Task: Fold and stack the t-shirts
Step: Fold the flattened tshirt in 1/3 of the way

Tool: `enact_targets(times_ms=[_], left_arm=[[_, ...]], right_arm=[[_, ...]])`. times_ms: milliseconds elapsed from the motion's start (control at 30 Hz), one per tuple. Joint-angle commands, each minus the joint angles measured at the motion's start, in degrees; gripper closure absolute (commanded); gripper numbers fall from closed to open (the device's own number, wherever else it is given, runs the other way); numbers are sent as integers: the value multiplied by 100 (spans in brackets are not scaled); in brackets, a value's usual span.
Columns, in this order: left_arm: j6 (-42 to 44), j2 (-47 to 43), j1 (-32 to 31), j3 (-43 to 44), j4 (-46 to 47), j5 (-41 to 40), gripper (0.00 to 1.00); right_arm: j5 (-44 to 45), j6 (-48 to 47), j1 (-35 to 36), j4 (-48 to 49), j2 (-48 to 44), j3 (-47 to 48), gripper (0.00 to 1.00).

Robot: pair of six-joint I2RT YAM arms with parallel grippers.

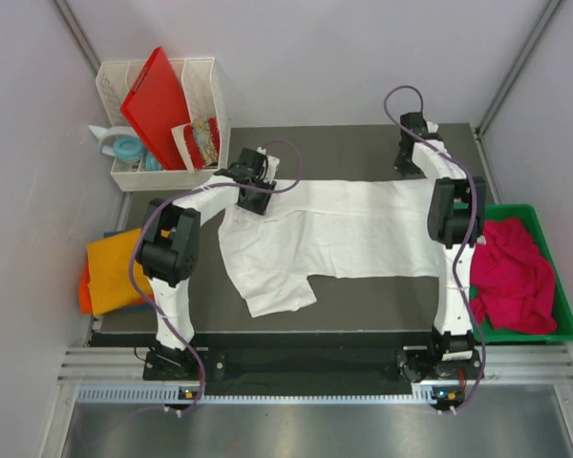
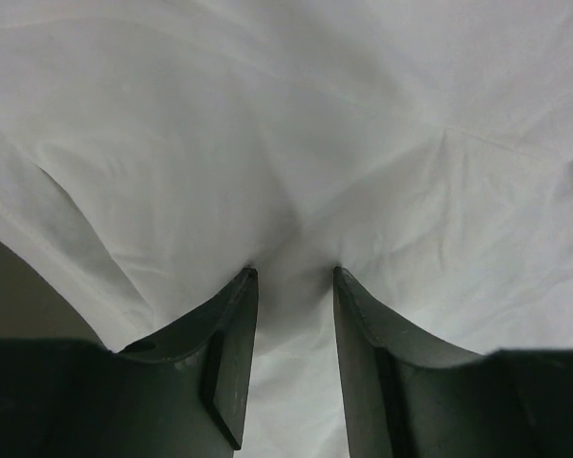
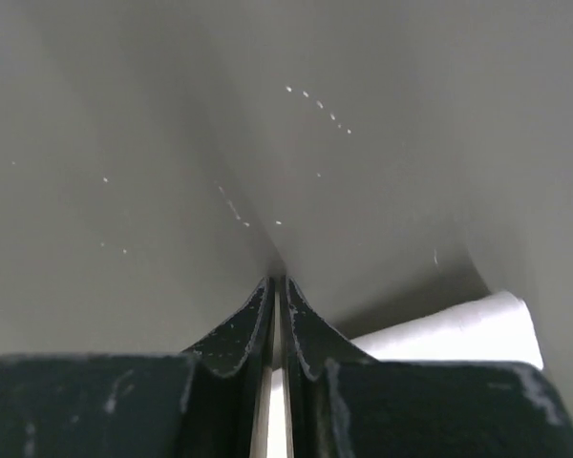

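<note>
A white t-shirt (image 1: 344, 229) lies spread across the dark table, one sleeve towards the front. My left gripper (image 1: 256, 198) is down on its left back part. In the left wrist view the gripper (image 2: 293, 277) is open, with its fingertips (image 2: 248, 281) pressed on the white cloth (image 2: 286, 143), which puckers between them. My right gripper (image 1: 409, 162) is at the shirt's back right edge. In the right wrist view it (image 3: 278, 281) is shut on nothing, its tips over bare table just past the white shirt (image 3: 449, 329). A magenta-pink shirt (image 1: 511, 277) lies crumpled at the right. An orange shirt (image 1: 115, 272) lies at the left. Some blue cloth shows under it.
The pink shirt sits in a green bin (image 1: 554, 334) off the table's right edge. A white rack (image 1: 210, 95) at the back left holds a red plastic board (image 1: 158, 95), with a tape roll (image 1: 127, 148) beside it. Grey walls close in on both sides.
</note>
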Motion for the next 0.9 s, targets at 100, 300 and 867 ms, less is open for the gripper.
enact_targets(times_ms=[100, 300, 867], left_arm=[[-6, -928, 3, -335, 608, -297, 46], [-182, -1403, 12, -273, 381, -447, 40], [-94, -1861, 240, -2040, 899, -403, 44]], right_arm=[[403, -209, 402, 1954, -2261, -1860, 62], [254, -166, 1061, 1290, -3081, -1772, 39], [772, 740, 2187, 1052, -5735, -5165, 43]])
